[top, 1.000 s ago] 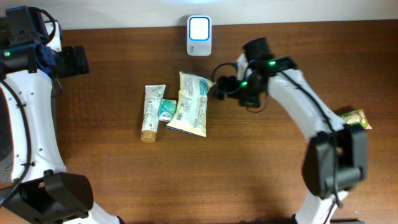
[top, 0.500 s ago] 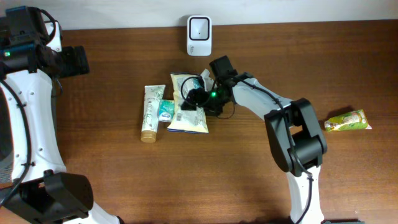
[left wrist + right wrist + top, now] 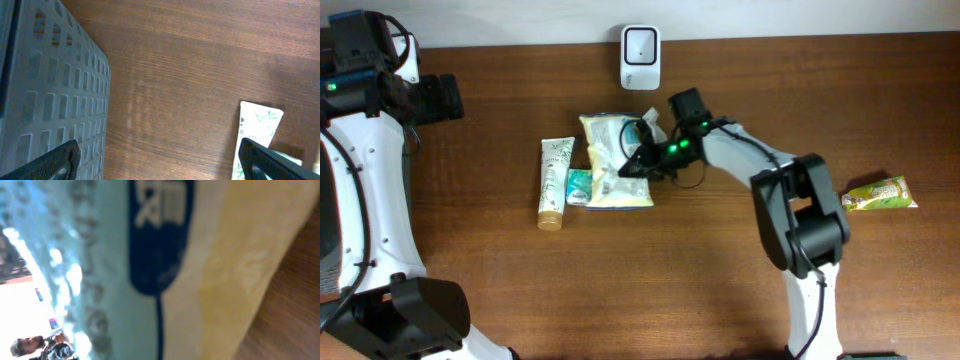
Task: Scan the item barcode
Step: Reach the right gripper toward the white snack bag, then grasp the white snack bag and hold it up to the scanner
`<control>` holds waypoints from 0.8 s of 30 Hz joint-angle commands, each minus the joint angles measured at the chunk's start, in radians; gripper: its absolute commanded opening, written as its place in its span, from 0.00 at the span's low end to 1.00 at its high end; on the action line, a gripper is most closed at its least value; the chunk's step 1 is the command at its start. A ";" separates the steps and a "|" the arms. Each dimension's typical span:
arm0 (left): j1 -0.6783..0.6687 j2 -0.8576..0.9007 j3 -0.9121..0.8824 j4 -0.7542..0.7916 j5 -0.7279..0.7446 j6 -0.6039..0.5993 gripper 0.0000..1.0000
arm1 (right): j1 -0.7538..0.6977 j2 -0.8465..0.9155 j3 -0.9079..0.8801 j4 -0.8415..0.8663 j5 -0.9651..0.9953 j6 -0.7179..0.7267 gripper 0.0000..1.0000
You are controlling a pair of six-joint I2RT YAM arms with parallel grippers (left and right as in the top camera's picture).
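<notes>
Pouch (image 3: 605, 150) lies mid-tabletop (image 3: 720, 270), near the white scanner (image 3: 640, 45), touching a small teal packet (image 3: 580, 186) that sits beside a tube (image 3: 552, 180). My right claw (image 3: 635, 162) is clenched over the pouch's right edge; I can't tell whether it pinches any film. My left claw (image 3: 445, 98) hangs released at far left, beside a grey basket (image 3: 50, 90).

One each: scanner (image 3: 640, 45), tube (image 3: 551, 183), bag (image 3: 608, 165), teal sachet (image 3: 578, 186), green packet (image 3: 880, 193).
</notes>
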 commanded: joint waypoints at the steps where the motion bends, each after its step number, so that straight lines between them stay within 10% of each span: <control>1: 0.003 0.003 -0.001 0.002 0.003 0.016 0.99 | -0.077 -0.238 0.002 -0.031 -0.067 -0.055 0.04; 13: 0.003 0.003 -0.001 0.002 0.003 0.016 0.99 | -0.202 -0.785 0.002 -0.153 0.628 0.437 0.04; 21: 0.003 0.003 -0.001 0.002 0.003 0.016 0.99 | -0.204 -0.788 0.002 -0.077 0.433 0.181 0.04; 24: 0.003 0.003 -0.001 0.001 0.003 0.016 0.99 | -0.153 -0.768 0.002 -0.119 0.639 0.009 0.04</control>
